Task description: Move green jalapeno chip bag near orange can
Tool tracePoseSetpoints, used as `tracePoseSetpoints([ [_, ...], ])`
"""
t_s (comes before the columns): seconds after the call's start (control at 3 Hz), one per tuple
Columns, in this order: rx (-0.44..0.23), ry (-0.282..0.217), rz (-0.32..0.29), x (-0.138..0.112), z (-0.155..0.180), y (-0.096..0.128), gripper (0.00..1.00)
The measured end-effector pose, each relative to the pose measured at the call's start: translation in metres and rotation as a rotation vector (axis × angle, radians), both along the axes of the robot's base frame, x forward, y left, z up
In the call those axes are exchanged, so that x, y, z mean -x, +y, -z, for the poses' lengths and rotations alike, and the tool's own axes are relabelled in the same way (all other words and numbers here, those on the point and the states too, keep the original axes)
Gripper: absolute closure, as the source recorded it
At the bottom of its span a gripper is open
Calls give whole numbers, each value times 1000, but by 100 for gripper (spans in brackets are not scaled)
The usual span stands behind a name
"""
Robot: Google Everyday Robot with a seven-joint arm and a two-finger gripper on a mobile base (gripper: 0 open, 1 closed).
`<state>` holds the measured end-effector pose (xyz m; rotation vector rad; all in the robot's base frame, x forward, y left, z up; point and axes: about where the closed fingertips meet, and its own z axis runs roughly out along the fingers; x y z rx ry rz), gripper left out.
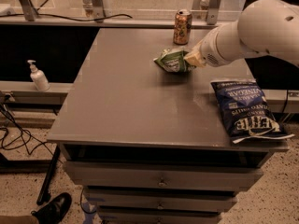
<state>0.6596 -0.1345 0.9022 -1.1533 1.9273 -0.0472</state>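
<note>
The green jalapeno chip bag (172, 60) is a small crinkled light-green bag, held at its right end just above the grey table top, a little in front of and left of the orange can (182, 27). The can stands upright near the table's back edge. My gripper (193, 59) reaches in from the right on a thick white arm and is shut on the bag's right end.
A larger dark-blue chip bag (245, 109) lies at the table's right front. A white pump bottle (37, 76) stands on a low shelf to the left. The grey table (121, 101) has drawers below. Metal frame posts stand behind the table.
</note>
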Motion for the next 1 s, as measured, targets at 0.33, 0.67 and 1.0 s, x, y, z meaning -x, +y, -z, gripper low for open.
tracePoseSetpoints([
  [0.33, 0, 0, 0, 0, 0, 0, 100],
  [0.67, 18, -4, -11, -1, 2, 2, 100],
  [1.0, 66, -34, 12, -20, -1, -18, 100],
])
